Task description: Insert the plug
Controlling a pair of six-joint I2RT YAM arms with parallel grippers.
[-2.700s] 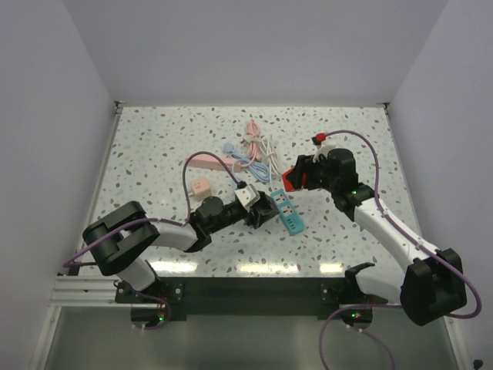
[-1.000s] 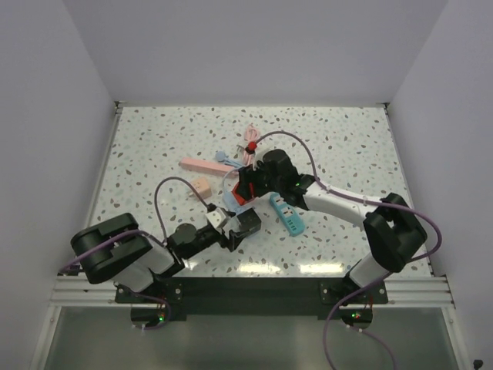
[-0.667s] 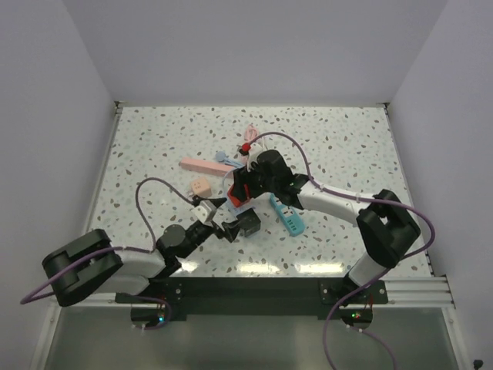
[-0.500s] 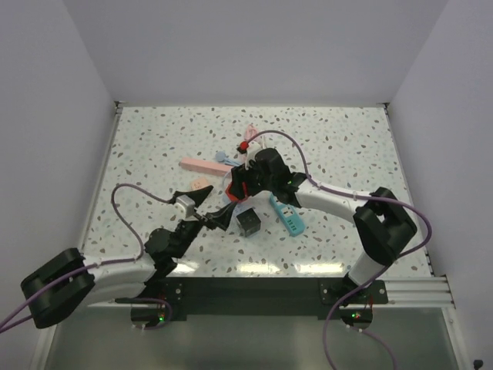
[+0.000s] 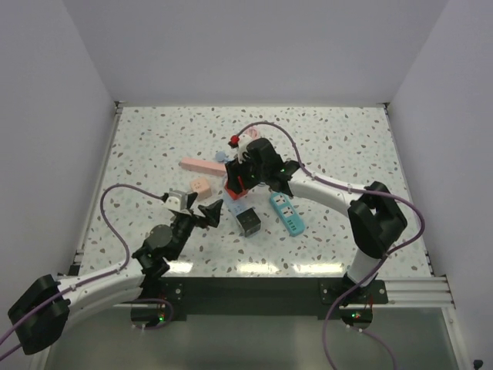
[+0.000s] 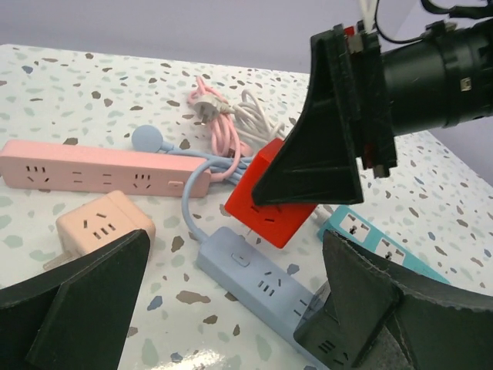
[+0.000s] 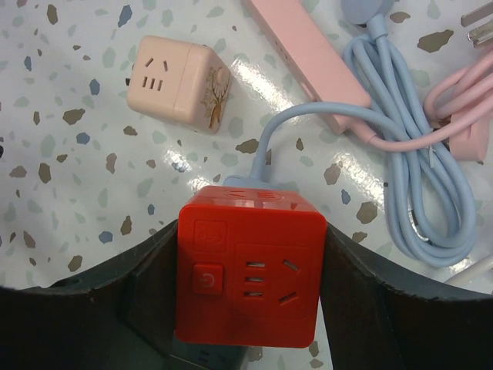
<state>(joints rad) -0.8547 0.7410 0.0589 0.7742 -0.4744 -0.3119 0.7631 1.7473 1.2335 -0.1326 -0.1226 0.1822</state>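
A red cube plug [image 7: 250,266] is gripped by its sides in my right gripper [image 7: 248,247]. It hangs tilted just above the cable end of a pale blue power strip [image 6: 262,281]; the red cube [image 6: 271,196] and a thin prong under it show in the left wrist view. From above, the right gripper [image 5: 235,185] and the red cube [image 5: 233,190] sit mid-table. My left gripper [image 5: 202,210] stands wide open and holds nothing, left of the strip. A black cube [image 5: 249,222] stands on the strip's near end.
A peach cube socket [image 5: 201,186] lies left of the red cube, with a pink power strip [image 5: 202,164] behind it. A teal power strip [image 5: 286,213] lies to the right. Coiled blue cable [image 7: 431,193] and pink cable [image 7: 462,116] lie beyond.
My left gripper opened, let go of the black cube on the blue strip and drew back to the left. My right gripper carried the red cube a little further left and away.
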